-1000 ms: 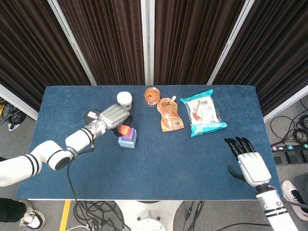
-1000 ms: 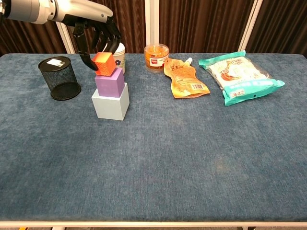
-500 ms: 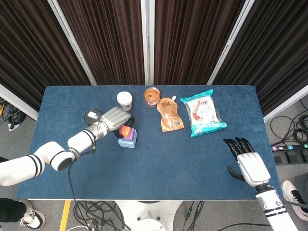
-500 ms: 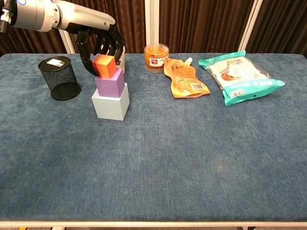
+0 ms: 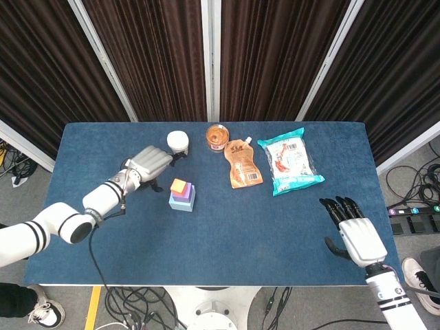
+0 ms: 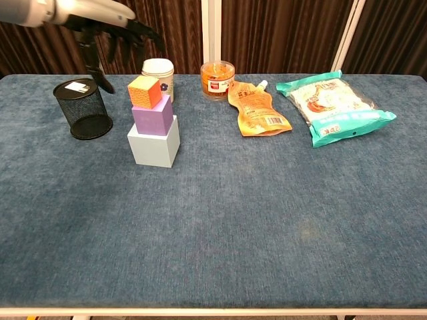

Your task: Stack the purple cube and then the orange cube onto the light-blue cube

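Note:
The orange cube point(image 6: 145, 91) sits on the purple cube point(image 6: 153, 117), which rests on the light-blue cube point(image 6: 154, 145); from the head view the stack shows as orange cube point(image 5: 180, 186) over purple cube point(image 5: 183, 196) and light-blue cube point(image 5: 183, 205). My left hand point(image 5: 147, 163) hovers up and to the left of the stack, fingers spread, holding nothing; the chest view shows my left hand point(image 6: 110, 30) above the mesh cup, apart from the cubes. My right hand point(image 5: 354, 230) hangs open at the table's near right edge, only in the head view.
A black mesh cup point(image 6: 83, 109) stands left of the stack. Behind it are a white cup point(image 6: 157, 74) and an orange jar point(image 6: 217, 79). An orange pouch point(image 6: 255, 108) and a teal snack bag point(image 6: 335, 108) lie to the right.
My left hand let go of the orange cube, which now rests on the purple cube, and drew back to the left. The right hand has not moved.

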`<state>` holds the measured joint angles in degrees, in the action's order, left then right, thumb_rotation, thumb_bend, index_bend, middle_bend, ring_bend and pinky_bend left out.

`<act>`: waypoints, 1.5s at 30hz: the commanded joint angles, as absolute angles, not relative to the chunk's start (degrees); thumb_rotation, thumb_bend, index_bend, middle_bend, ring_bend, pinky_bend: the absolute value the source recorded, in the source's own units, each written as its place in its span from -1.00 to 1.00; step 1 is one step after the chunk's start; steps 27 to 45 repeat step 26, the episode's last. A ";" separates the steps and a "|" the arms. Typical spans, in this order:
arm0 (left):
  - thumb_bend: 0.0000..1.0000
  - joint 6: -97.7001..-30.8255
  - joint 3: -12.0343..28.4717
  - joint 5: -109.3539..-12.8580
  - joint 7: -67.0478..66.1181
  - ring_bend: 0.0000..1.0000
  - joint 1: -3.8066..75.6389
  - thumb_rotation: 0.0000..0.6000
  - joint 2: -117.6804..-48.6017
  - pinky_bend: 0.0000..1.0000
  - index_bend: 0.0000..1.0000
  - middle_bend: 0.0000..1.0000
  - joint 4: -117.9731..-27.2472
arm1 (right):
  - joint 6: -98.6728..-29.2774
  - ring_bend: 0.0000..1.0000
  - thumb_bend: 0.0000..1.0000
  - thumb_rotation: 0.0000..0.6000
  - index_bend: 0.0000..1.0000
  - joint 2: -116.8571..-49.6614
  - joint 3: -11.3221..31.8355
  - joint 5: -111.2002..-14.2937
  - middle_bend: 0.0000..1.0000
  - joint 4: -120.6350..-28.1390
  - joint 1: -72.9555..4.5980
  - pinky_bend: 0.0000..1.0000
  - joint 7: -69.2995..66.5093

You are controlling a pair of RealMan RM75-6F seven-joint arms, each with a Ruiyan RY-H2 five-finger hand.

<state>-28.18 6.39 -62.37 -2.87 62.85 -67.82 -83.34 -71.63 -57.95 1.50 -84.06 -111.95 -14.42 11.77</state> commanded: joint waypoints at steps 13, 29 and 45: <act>-0.79 -77.02 -3.76 -63.63 -24.39 -0.60 41.61 1.00 -65.56 -0.44 -0.59 -0.45 -93.12 | -72.55 -1.00 -0.41 1.00 -1.00 -57.78 0.83 -86.12 -0.81 -112.33 -13.87 -1.00 11.60; -0.82 -91.30 -3.64 -69.19 -25.82 -0.63 26.91 1.00 -72.65 -0.46 -0.59 -0.48 -94.68 | -71.93 -1.00 -0.41 1.00 -1.00 -58.80 0.42 -86.11 -0.82 -112.54 -13.98 -1.00 13.74; -0.82 -91.30 -3.64 -69.19 -25.82 -0.63 26.91 1.00 -72.65 -0.46 -0.59 -0.48 -94.68 | -71.93 -1.00 -0.41 1.00 -1.00 -58.80 0.42 -86.11 -0.82 -112.54 -13.98 -1.00 13.74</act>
